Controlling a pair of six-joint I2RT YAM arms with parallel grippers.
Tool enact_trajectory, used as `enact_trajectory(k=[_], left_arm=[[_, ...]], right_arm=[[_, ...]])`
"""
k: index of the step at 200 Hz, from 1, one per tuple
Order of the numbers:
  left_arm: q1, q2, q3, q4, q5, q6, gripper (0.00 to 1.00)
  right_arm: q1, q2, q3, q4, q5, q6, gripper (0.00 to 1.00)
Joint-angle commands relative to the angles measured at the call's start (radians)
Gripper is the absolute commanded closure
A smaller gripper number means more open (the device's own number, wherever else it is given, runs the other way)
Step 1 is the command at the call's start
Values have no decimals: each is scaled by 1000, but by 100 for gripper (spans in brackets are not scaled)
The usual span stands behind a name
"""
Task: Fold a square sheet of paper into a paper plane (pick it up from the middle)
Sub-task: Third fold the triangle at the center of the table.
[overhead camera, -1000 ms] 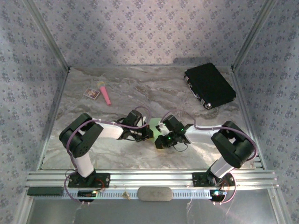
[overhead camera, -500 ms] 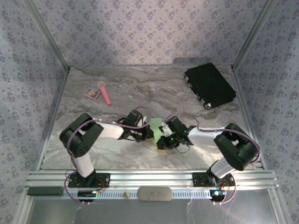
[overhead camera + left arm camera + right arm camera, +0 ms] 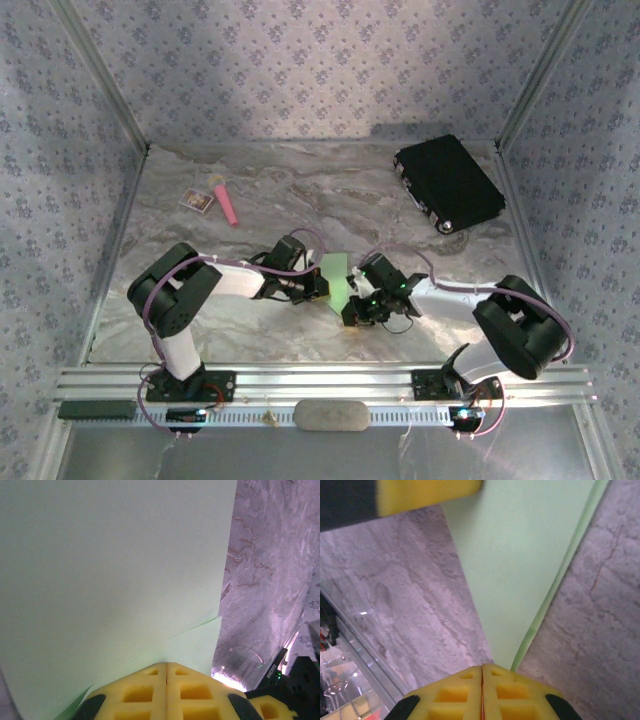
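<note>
The square sheet of paper [image 3: 336, 275], lime green and folded into a narrow tapering shape, lies on the marble table between my two grippers. My left gripper [image 3: 318, 285] is shut, with its pads against the paper's left edge. In the left wrist view the paper [image 3: 115, 570] spreads out from the shut left gripper [image 3: 166, 665], and a flap edge shows. My right gripper [image 3: 352, 310] is nearly shut at the paper's near end. In the right wrist view the paper [image 3: 520, 555] narrows and runs under the right gripper [image 3: 482, 667]. No frame shows whether either pinches a layer.
A black case [image 3: 448, 183] lies at the back right. A pink stick [image 3: 226, 203] and a small white card [image 3: 197, 201] lie at the back left. An aluminium rail [image 3: 320, 380] runs along the near edge, and patterned walls close in the sides.
My right gripper has slid along the paper toward the near edge, and its arm has swung out to the right. The left gripper has stayed put.
</note>
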Motion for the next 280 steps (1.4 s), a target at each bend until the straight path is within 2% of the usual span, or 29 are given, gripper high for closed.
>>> enact_trajectory(k=[1,45,93,142,177,217,280], left_arm=[[-10,20,-3,-41,-31,25,100],[-11,18,-1,-42,-33,24,100],[-12,16,0,-43,-33,27,99],[-12,7,14,-58,-38,41,99],[-12,8,16,-58,-36,42,99],[-13,3,15,-54,-37,40,99],[-14,-16,38,-74,-40,59,98]], right_arm=[[3,-56,70,-60,6,-7,92],[-19,44,158,-58,8,-21,93],[-24,173,158,-55,21,-28,93],[-25,110,43,-52,38,8,96],[-35,46,81,-20,12,7,96],[-46,140,157,4,-9,-3,96],[-48,187,73,3,36,19,98]])
